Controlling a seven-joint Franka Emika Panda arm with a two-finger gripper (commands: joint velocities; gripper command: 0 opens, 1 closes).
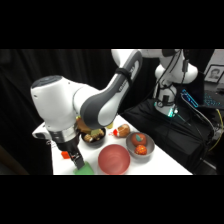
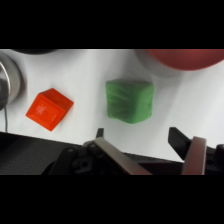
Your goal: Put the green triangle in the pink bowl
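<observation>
The green triangle (image 2: 129, 100) is a light-green block lying on the white table, just beyond the gap between my fingers in the wrist view. In the side view the green triangle (image 1: 83, 169) sits at the table's front edge, right under my gripper (image 1: 77, 161). My gripper (image 2: 152, 150) is open and holds nothing, its fingers (image 2: 196, 152) spread wider than the block. The pink bowl (image 1: 114, 159) stands just right of the block and looks empty. Its rim (image 2: 187, 57) shows at the wrist view's top right.
A red-orange block (image 2: 49, 108) lies left of the green one, also near the gripper (image 1: 65, 155). Behind are a black bowl (image 1: 93, 136) with food pieces, a grey bowl (image 1: 140, 143) with red fruit, and a small orange-red item (image 1: 121, 131). The table's front edge is close.
</observation>
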